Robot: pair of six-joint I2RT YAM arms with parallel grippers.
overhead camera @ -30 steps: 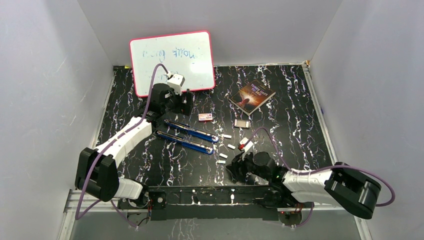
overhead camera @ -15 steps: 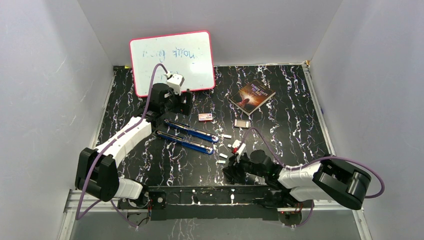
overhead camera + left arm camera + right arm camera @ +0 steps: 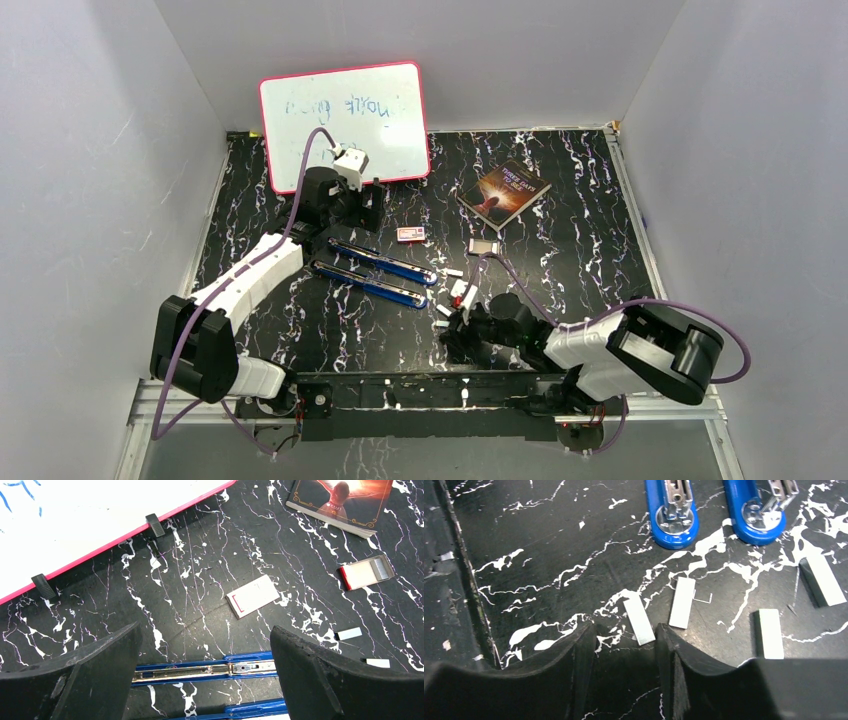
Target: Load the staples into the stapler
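Now | left tool (image 3: 205, 632) apart | right tool (image 3: 624, 632) apart astride staples (image 3: 639, 619), spare strip (image 3: 682, 602) maybe touching

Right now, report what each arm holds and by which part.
Nothing is held. The left gripper hangs with jaws wide open over the stapler. The right gripper straddles the near end of one staple strip, a gap showing on only one side.

blue stapler (image 3: 383, 260) opened flat, silvery staples (image 3: 682, 602) lying scattered beside its front ends
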